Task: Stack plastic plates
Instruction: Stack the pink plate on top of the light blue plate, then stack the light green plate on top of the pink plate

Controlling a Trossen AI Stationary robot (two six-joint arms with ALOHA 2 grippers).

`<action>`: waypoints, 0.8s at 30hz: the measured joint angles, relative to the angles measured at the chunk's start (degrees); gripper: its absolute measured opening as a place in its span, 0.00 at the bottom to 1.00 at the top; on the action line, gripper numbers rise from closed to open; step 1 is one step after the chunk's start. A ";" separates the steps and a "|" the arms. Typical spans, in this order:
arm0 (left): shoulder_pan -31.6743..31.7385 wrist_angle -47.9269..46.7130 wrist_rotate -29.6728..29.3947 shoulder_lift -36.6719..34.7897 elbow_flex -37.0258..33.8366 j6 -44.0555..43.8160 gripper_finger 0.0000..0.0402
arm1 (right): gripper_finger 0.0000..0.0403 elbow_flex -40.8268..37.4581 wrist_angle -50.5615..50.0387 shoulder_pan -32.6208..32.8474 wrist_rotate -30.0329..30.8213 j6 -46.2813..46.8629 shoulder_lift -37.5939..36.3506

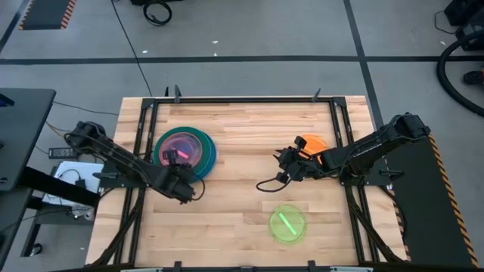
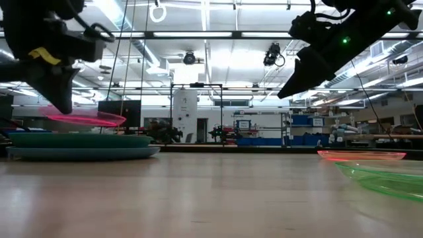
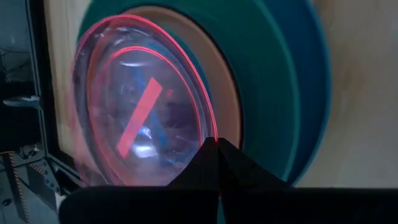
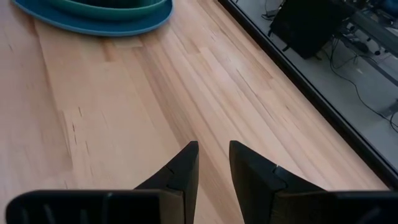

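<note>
A stack of plates (image 1: 203, 155) stands at the table's left middle: a large blue plate (image 3: 317, 93) at the bottom, then a teal one (image 3: 267, 74) and a brown one (image 3: 219, 68). My left gripper (image 1: 187, 175) is shut on a small translucent pink plate (image 1: 180, 149) above the stack. My right gripper (image 1: 284, 160) is open and empty above the table's right middle. A small orange plate (image 1: 314, 141) lies flat on the table behind it. A lime plate (image 1: 288, 223) lies flat near the front edge. My left gripper pinches the pink plate's rim (image 3: 213, 135) between its two fingers, on the plate's side toward the table's near edge. The fingers come slanting down from the near side. In the low view the pink plate (image 2: 82, 118) hangs about level, a little above the stack.
Black rails run along the table's left and right sides (image 1: 342, 128). Bare wood lies between the stack and the lime plate. A loose cable (image 1: 266, 183) hangs below my right arm.
</note>
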 joint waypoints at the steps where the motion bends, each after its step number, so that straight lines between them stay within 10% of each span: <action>1: 0.20 0.83 0.02 -0.60 -1.07 0.00 0.00 | 0.25 0.00 0.15 0.00 -0.02 0.00 0.02; 13: 5.74 7.30 -2.78 -2.96 -7.18 3.96 0.02 | 0.25 0.00 1.25 0.00 -0.71 -0.28 0.04; 24: 6.77 7.78 -2.62 -2.96 -6.09 4.41 0.34 | 0.25 0.00 1.61 -0.07 -7.31 -1.54 0.04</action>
